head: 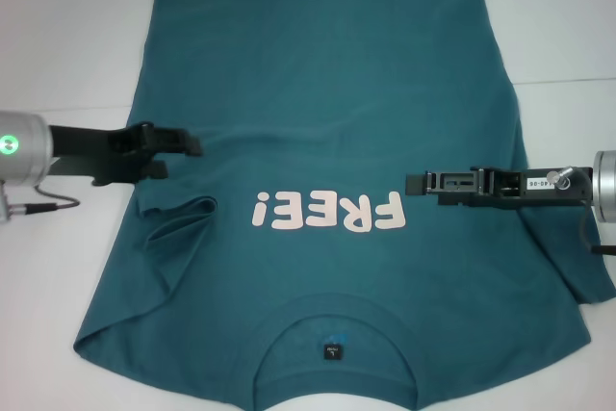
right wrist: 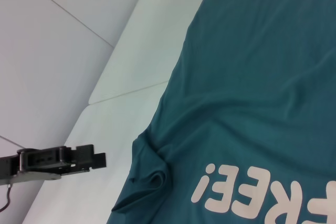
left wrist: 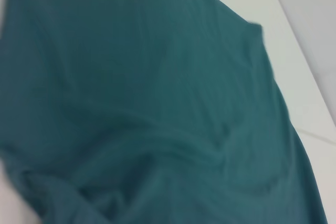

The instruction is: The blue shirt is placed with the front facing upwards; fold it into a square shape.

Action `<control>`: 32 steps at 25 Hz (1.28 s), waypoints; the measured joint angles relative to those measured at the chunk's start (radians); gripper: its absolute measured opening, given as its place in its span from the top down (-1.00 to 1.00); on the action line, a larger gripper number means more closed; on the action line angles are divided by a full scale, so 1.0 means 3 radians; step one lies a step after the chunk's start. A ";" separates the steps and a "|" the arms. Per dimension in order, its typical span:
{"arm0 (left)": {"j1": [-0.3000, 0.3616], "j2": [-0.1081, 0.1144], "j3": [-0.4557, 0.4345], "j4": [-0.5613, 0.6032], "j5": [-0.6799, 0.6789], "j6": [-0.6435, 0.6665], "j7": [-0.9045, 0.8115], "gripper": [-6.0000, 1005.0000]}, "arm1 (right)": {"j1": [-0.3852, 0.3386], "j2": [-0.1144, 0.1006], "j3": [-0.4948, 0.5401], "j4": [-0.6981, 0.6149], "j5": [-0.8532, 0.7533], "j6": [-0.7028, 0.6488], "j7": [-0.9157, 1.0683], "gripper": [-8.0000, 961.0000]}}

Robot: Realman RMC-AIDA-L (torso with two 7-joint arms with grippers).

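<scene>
The blue shirt (head: pixel 327 93) lies flat on the white table, front up. Its collar and dark neck label (head: pixel 331 350) are nearest me and its hem is at the far side. The pink "FREE!" lettering (head: pixel 327 211) crosses the chest. Its left sleeve (head: pixel 178 233) is bunched inward over the body, while the right sleeve (head: pixel 577 286) lies spread out. My left gripper (head: pixel 192 148) reaches in over the shirt's left edge, level with the chest. From the right, my right gripper (head: pixel 414 183) hovers just beside the "F". The left wrist view shows wrinkled shirt cloth (left wrist: pixel 147 103) and some white table.
White table (head: pixel 77 45) surrounds the shirt on the far, left and right sides. A seam line (head: pixel 568 79) runs across the table at the right. The right wrist view shows the shirt (right wrist: pixel 262 77), the bunched sleeve (right wrist: pixel 152 174) and the left gripper (right wrist: pixel 100 160) farther off.
</scene>
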 joint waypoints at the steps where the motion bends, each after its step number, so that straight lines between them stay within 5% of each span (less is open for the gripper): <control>1: 0.0033 0.0000 -0.0056 0.0000 -0.0002 0.0006 -0.0004 -0.06 | 0.0000 -0.0002 -0.0005 0.0000 0.0000 0.0001 0.0000 -0.92; 6: 0.0118 0.0001 -0.0136 0.0002 0.0017 0.0044 -0.0005 -0.37 | 0.0027 -0.0044 -0.0027 0.0000 -0.0014 0.0006 0.0136 -0.91; 18: 0.0267 0.0004 -0.0134 0.0002 0.0282 0.0164 0.0081 -0.37 | 0.0138 -0.0210 -0.0090 -0.0003 -0.0241 -0.0007 0.0771 -0.91; 32: 0.0293 -0.0057 -0.0128 -0.0141 0.0411 -0.0031 0.0081 -0.35 | 0.0169 -0.0237 -0.0089 -0.0001 -0.0290 -0.0081 0.0907 -0.91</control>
